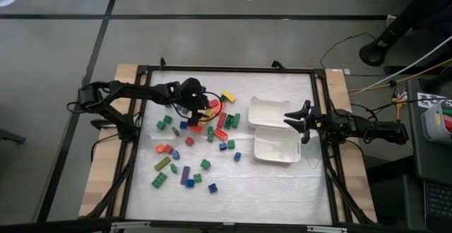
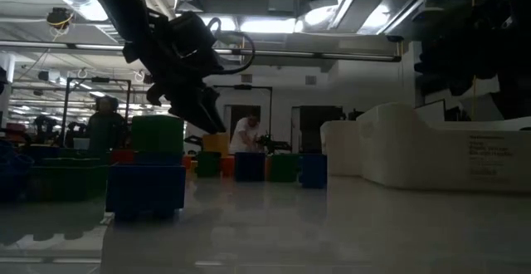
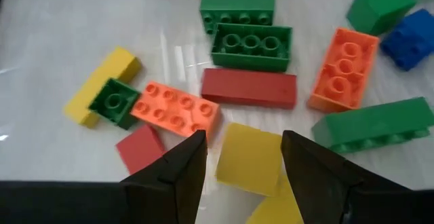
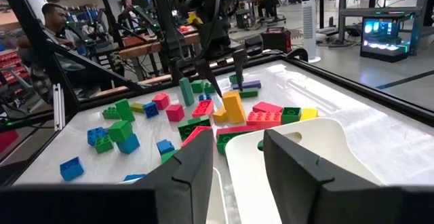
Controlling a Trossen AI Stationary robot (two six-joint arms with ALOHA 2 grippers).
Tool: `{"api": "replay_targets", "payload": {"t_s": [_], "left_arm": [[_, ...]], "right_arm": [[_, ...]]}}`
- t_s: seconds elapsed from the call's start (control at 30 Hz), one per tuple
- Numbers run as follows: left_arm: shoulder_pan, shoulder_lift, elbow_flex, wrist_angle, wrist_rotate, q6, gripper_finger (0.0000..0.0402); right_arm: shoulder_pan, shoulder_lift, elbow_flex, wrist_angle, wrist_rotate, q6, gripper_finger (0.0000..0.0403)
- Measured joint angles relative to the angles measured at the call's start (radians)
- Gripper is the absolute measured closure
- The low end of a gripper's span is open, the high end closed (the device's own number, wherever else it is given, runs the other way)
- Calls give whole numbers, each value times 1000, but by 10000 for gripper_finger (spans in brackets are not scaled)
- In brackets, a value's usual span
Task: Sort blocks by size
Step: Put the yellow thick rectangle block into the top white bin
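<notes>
**Yellow brick framed by spread left fingers**

High view: the left gripper (image 1: 200,111) is set over scattered studded plastic blocks (image 1: 189,152).

Left wrist view: a smooth yellow brick (image 3: 249,157) is seen between the spread fingers (image 3: 178,166).

Right wrist view: the right gripper (image 4: 234,157) is held open over a glossy white tray (image 4: 298,157).

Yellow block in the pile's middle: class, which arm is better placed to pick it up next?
Left. The left gripper hangs with open jaws straddling the yellow block. The right gripper waits, open, over the white trays, away from the pile.
</notes>
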Motion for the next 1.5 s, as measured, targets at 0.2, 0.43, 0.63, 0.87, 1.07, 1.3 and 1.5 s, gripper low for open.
{"api": "replay_targets", "payload": {"t_s": [0.2,0.43,0.63,0.87,1.07,1.3,1.5], "left_arm": [[0,1,0,1,7,0,221],[0,11,0,6,7,0,221],[0,83,-1,27,-9,0,221],[0,157,-1,49,-12,0,230],[0,154,-1,53,-13,0,286],[-5,127,9,112,-15,-24,286],[-25,126,97,178,-14,-118,282]], "right_arm": [[0,0,0,-1,0,0,271],[0,0,0,-1,0,0,271],[0,0,0,-1,0,0,271],[0,0,0,-1,0,0,272],[0,0,0,-2,0,0,272],[0,0,0,-9,0,0,271],[0,0,0,-10,-1,0,271]]}}
